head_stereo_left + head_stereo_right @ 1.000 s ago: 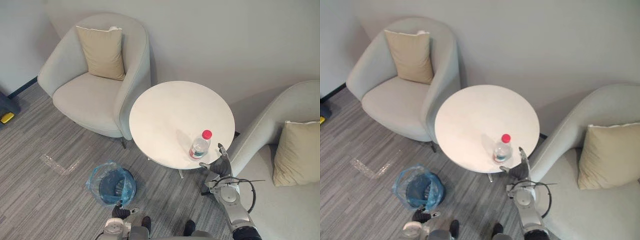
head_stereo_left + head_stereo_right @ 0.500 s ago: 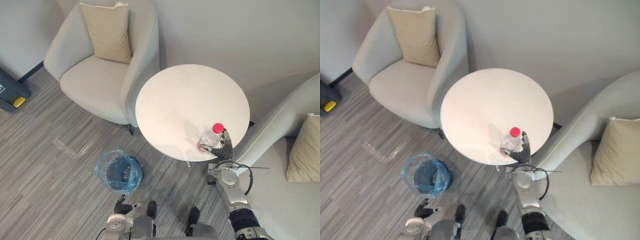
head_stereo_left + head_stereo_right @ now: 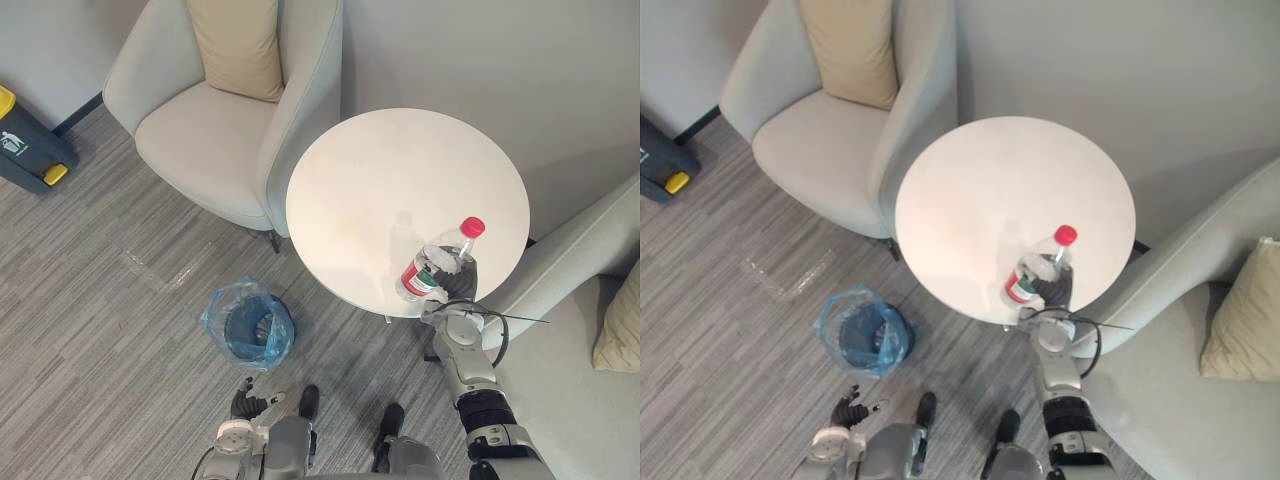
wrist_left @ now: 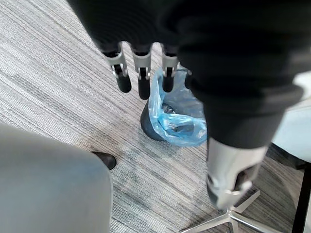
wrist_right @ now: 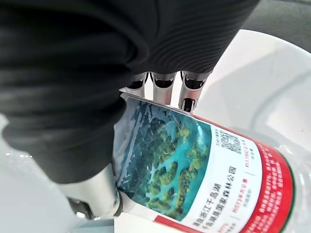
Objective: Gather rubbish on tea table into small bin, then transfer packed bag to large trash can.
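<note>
— What changed over the last 1 second?
— The right hand (image 3: 457, 287), then just beside the standing bottle (image 3: 437, 262), now has fingers and thumb curled round it. The bottle tilts over the tea table (image 3: 370, 170), near its edge.
— And the left hand (image 3: 245, 403)?
— High over the floor (image 3: 100, 300), fingers straight, holding nothing, near the small bin (image 4: 148, 127) lined with a blue bag (image 3: 215, 315).
</note>
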You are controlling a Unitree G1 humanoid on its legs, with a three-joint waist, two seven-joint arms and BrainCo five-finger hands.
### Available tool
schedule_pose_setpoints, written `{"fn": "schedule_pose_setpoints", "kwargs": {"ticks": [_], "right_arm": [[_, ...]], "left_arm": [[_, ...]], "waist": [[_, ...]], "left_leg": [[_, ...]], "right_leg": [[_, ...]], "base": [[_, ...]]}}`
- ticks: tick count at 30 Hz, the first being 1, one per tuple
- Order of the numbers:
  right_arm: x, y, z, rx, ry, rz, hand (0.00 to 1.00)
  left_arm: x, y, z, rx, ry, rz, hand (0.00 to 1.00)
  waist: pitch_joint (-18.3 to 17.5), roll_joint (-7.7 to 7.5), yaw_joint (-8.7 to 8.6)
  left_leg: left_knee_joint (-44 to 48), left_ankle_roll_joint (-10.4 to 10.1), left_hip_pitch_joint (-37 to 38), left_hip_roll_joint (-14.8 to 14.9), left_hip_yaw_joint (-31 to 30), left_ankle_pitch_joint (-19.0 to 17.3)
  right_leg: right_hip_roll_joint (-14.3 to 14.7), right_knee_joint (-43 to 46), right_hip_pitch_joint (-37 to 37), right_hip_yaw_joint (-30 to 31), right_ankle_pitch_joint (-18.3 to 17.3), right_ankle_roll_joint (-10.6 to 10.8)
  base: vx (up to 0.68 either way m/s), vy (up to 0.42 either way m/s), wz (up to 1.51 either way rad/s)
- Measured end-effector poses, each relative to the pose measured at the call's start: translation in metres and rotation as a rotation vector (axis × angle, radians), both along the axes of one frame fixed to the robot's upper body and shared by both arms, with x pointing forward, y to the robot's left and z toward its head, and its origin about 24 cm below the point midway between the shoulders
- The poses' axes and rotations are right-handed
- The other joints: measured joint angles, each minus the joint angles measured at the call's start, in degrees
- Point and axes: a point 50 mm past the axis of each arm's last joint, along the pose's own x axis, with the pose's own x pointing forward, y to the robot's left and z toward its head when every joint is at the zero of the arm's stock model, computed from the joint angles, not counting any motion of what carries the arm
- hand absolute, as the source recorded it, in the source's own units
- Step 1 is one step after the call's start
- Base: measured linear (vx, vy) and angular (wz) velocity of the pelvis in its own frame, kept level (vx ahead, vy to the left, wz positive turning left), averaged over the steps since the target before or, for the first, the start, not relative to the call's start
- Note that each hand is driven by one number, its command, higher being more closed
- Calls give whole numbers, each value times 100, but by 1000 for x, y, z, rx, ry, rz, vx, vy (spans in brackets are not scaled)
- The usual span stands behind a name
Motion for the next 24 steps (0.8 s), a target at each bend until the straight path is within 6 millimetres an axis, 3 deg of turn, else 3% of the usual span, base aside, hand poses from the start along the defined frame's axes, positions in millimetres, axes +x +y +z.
{"fn": "schedule_pose_setpoints", "kwargs": {"ticks": [11, 15, 24], "right_arm": [[-44, 13, 8, -90, -76, 140, 100], [-62, 18, 4, -124, -54, 184, 100], [-84, 30, 5, -178, -53, 248, 100]], "left_arm": [[-4, 0, -3, 18, 30, -24, 0], [-8, 2, -6, 40, 61, -58, 0], [-16, 1, -10, 58, 102, -133, 0]], "waist": [[-41, -84, -149], [-180, -189, -320], [-519, -299, -402]], "left_leg": [[-166, 9, 405, 9, 161, -2], [-209, 13, 449, 11, 213, 2], [-315, 12, 754, 54, 324, 2]], "right_leg": [[3, -76, 258, 230, 16, 24], [16, -165, 282, 297, 62, 42], [73, -383, 591, 377, 145, 33]], "base": [[-9, 11, -8], [-5, 12, -7], [0, 3, -7]]}}
